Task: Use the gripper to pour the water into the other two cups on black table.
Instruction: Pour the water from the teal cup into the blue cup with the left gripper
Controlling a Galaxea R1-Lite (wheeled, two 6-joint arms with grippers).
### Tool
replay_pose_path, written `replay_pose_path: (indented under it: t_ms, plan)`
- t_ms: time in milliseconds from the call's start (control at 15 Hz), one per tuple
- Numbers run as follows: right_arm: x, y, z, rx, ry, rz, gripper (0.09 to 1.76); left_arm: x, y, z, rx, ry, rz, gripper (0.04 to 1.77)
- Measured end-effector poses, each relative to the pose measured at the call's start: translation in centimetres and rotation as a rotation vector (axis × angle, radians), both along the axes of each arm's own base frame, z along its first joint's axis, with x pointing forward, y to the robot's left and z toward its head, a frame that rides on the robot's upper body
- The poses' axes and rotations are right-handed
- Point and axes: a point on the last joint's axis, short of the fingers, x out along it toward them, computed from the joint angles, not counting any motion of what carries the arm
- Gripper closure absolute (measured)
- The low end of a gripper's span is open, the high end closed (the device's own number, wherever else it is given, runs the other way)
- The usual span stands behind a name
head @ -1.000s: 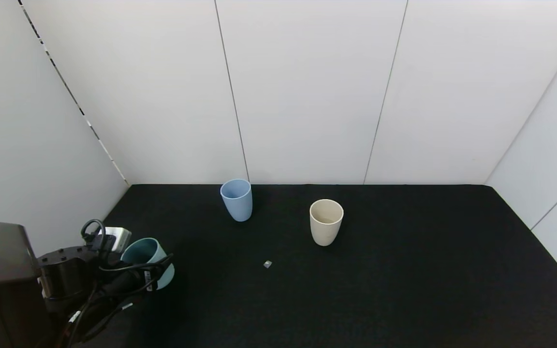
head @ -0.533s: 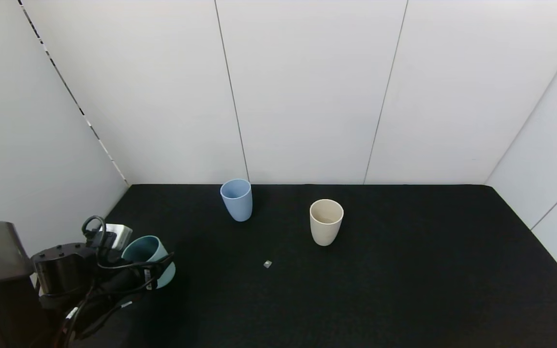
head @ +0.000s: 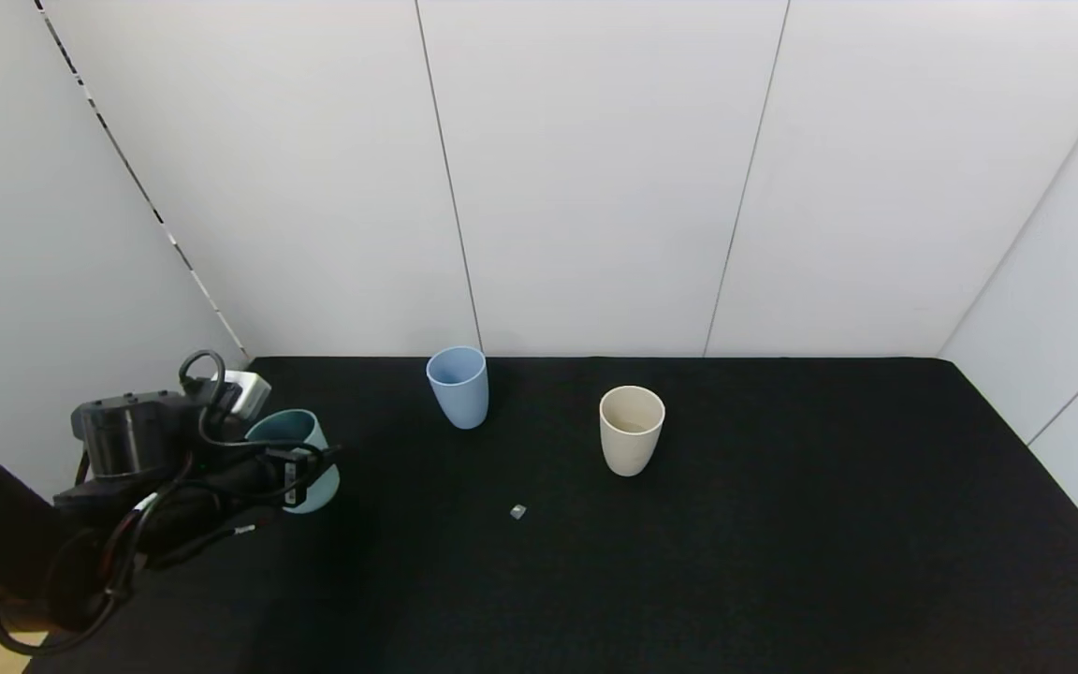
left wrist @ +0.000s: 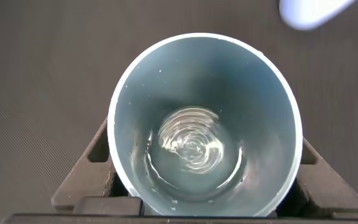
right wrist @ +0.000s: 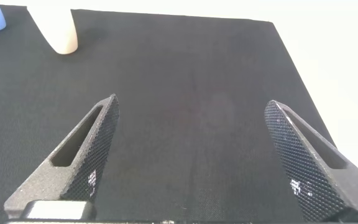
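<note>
The left gripper [head: 300, 468] squeezes a teal-green plastic cup [head: 300, 463] with water in it, near the left edge of the wide black felt-like table [head: 689, 562]. A light blue plastic cup [head: 458, 386] and a cream plastic cup [head: 632, 429] stand upright, apart, near the back wall. A tiny grey bit [head: 517, 511] lies between. The right gripper [right wrist: 191, 162] hangs spread wide over bare table.

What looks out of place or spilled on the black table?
Nothing is spilled. One small grey scrap lies loose on the black table, in front of the light blue cup and cream cup, which stand upright.
</note>
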Motion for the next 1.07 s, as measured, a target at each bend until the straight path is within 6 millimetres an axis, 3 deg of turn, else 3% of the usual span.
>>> replay_pose_path:
  t_ms: [533,800,1067]
  plan:
    - [0.0,0.0,0.0,0.0,0.0,0.0,0.14,4.5,0.1,7.2,0.099,0.009,-0.044,0.61]
    - [0.0,0.0,0.0,0.0,0.0,0.0,0.14,6.0,-0.5,9.5,0.182,0.039,-0.098,0.61]
    - [0.0,0.0,0.0,0.0,0.0,0.0,0.14,7.7,-1.7,10.4,0.28,0.067,-0.14,0.61]
